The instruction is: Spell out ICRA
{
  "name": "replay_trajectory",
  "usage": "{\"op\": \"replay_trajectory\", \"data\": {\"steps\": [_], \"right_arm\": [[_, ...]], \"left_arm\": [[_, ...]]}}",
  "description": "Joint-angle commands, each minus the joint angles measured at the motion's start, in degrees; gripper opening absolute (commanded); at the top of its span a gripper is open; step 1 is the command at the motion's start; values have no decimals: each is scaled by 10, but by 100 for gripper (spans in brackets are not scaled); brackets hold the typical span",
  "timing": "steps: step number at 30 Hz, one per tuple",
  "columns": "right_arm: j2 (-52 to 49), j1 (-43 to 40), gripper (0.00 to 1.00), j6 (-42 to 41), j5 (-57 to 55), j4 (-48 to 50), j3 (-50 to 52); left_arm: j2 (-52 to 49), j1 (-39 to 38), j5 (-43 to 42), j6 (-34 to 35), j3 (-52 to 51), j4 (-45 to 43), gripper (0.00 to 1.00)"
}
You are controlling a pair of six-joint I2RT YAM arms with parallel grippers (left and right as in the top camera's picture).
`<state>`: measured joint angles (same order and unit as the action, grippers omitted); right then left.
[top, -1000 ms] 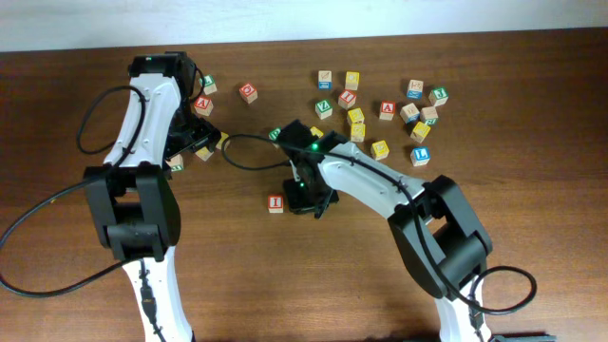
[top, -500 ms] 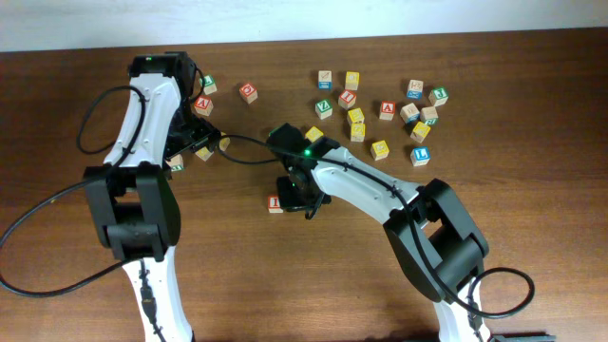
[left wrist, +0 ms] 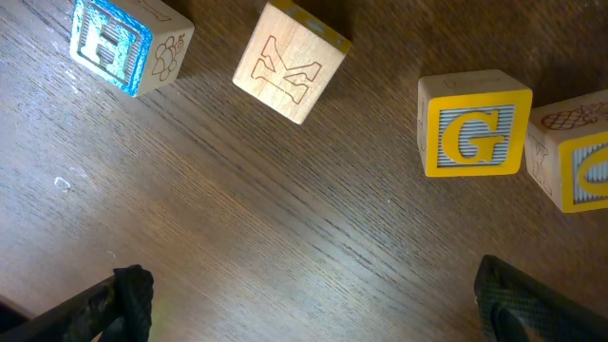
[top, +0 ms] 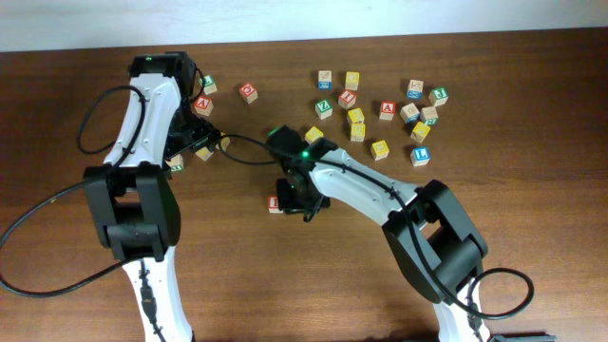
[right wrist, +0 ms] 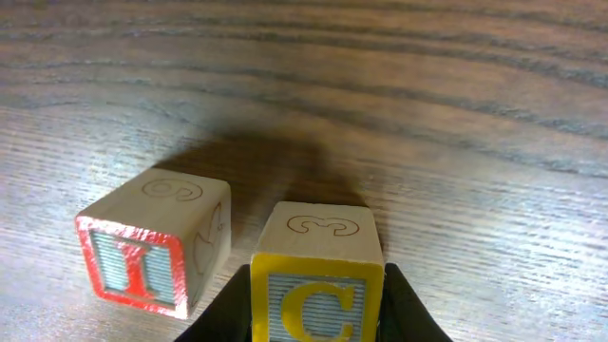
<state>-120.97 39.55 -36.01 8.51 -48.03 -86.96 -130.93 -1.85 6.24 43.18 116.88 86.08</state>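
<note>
**C block clamped beside the I: light wood cubes, best taken by flat sides**

At left, the left tool (left wrist: 313,309) hangs w/ fingers spread wide and grips nothing, above the H block (left wrist: 128,33), M block (left wrist: 290,62) and G block (left wrist: 475,123). Mid-tabletop (top: 532,237), the I block (right wrist: 152,249) lies w/ its red letter towards the right wrist cam. Just right of it is the C block (right wrist: 316,275), pinched in the right tool (right wrist: 316,318) by two opposite side faces, letter forward. Can't tell if its base touches the wood.

These look like small wooden cubes: light, rigid, not fragile. Painted faces are prob. a bit slick, so a centred, square pinch on the flat sides suits best; a corner grip would likely let one twist. An A block (top: 387,110) waits in the scatter at right, well apart from the I.
</note>
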Motion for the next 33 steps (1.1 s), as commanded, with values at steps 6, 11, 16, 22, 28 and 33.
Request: {"op": "replay_trajectory", "data": {"steps": [6, 11, 16, 22, 28, 33], "right_arm": [[-3, 17, 23, -9, -16, 0, -11], [-3, 17, 22, -10, -47, 1, -11], [-3, 17, 22, -21, -47, 5, -11], [-3, 17, 24, -23, -40, 9, -11], [-3, 17, 24, -25, -38, 9, -11], [-3, 18, 23, -27, -28, 0, -11]], "left_arm": [[14, 2, 2, 5, 0, -1, 99], [14, 2, 2, 5, 0, -1, 99], [14, 2, 2, 5, 0, -1, 99], [14, 2, 2, 5, 0, -1, 99], [14, 2, 2, 5, 0, -1, 99], [14, 2, 2, 5, 0, -1, 99]]}}
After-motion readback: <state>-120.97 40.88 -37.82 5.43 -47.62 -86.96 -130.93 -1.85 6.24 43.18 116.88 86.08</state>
